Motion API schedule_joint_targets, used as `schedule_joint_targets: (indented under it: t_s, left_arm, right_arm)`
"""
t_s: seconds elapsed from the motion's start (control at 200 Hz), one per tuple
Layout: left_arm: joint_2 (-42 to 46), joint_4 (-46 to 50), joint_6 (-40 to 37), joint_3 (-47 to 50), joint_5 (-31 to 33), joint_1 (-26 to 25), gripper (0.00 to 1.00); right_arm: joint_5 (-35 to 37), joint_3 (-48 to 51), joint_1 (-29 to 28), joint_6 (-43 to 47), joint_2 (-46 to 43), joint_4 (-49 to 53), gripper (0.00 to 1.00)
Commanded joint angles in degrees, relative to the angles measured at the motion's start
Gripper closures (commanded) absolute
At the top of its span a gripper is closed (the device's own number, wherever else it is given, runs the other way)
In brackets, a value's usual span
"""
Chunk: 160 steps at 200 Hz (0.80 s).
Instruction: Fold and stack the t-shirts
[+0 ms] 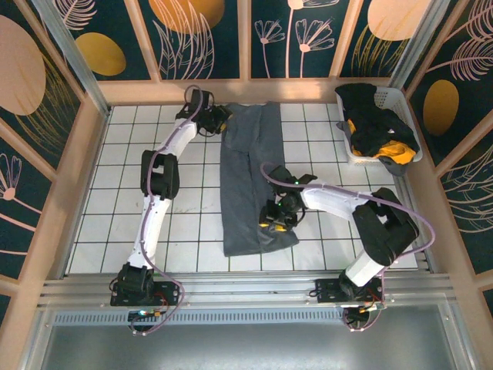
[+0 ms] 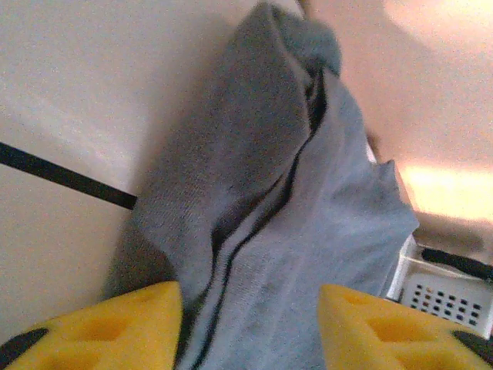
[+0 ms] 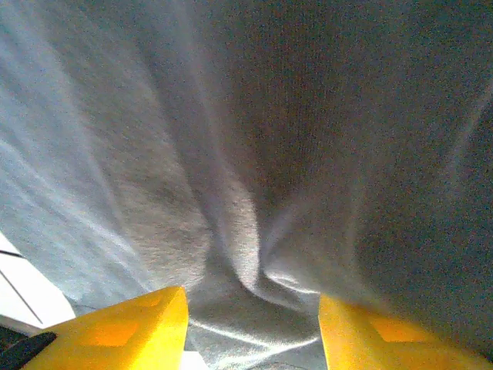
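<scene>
We find the grey t-shirt folded lengthwise, left tool and right tool both apart; we judge a crosswise fold next.

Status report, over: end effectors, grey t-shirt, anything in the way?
Left end effector open at far end of grey t-shirt. Right end effector open over its near end. Shirt lies in long strip. Basket stands apart, far right corner.

White-tiled table with dark grout, bordered by pale wooden frame; navy wall panels with pale pink leaf prints.
</scene>
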State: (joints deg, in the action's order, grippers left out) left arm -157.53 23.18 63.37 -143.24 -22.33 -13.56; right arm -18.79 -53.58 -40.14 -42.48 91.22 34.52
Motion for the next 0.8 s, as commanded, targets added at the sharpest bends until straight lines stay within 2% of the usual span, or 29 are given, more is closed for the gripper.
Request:
schedule_joint_targets:
  t_s: [0.0,0.115,0.225,0.285,0.34,0.515,0.681,0.796]
  left_arm:
    - [13.24,7.57,-6.93,6.18,8.11,0.74,0.44]
    - [28.82,4.56,-9.34,27.04,10.50,-0.47,0.43]
    - [37.83,13.89,-15.96,37.82,12.97,-3.90,0.44]
    - [43.55,18.16,-19.78,44.82,16.76,-7.39,0.44]
    - [49.74,19.95,-21.24,52.96,18.22,-10.98,0.43]
    - [66.27,20.55,-19.53,78.17,10.13,-18.23,0.43]
    - [73.06,22.26,-20.22,88.44,3.62,-19.87,0.42]
    - [74.67,23.20,-19.40,92.59,-0.21,-21.42,0.44]
  right_arm:
    - [6.48,-1.76,0.84,-2.10,-7.01,7.03,0.49]
    - [11.41,2.51,1.48,-3.72,-13.36,9.69,0.48]
    - [15.91,6.28,1.09,-3.46,-15.28,13.42,0.48]
    - [19.27,7.33,0.37,-4.12,-14.66,16.30,0.49]
    - [19.48,8.03,-0.68,-3.31,-14.02,16.11,0.49]
    - [15.48,10.89,-4.66,-1.30,-12.21,10.18,0.47]
    - [11.68,12.88,-4.73,0.04,-8.71,4.92,0.52]
    - [12.08,13.61,-4.99,-1.12,-5.95,6.21,0.62]
